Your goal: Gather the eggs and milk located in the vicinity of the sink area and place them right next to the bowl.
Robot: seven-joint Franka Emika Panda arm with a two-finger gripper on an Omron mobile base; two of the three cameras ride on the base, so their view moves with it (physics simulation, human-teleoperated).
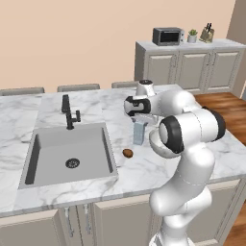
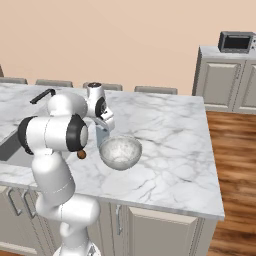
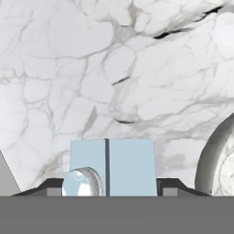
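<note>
The milk [image 1: 139, 133], a pale blue carton, stands upright just left of the bowl [image 2: 120, 151], close to the counter top. My gripper [image 1: 140, 121] comes down on it from above, shut on its upper part. In the hand view the gabled top and round cap of the milk [image 3: 112, 167] sit between my two dark fingertips [image 3: 51, 186], and the bowl [image 3: 218, 160] shows as a rim at the right. One brown egg [image 1: 127, 153] lies on the marble between the sink [image 1: 67, 153] and the carton; the egg [image 2: 81, 155] also peeks out beside my arm.
A black faucet [image 1: 68, 111] stands behind the basin. The marble island [image 2: 170, 145] stretches wide to the right of the bowl. Chair backs line its far edge. A cabinet with a microwave [image 1: 168, 36] stands at the back wall.
</note>
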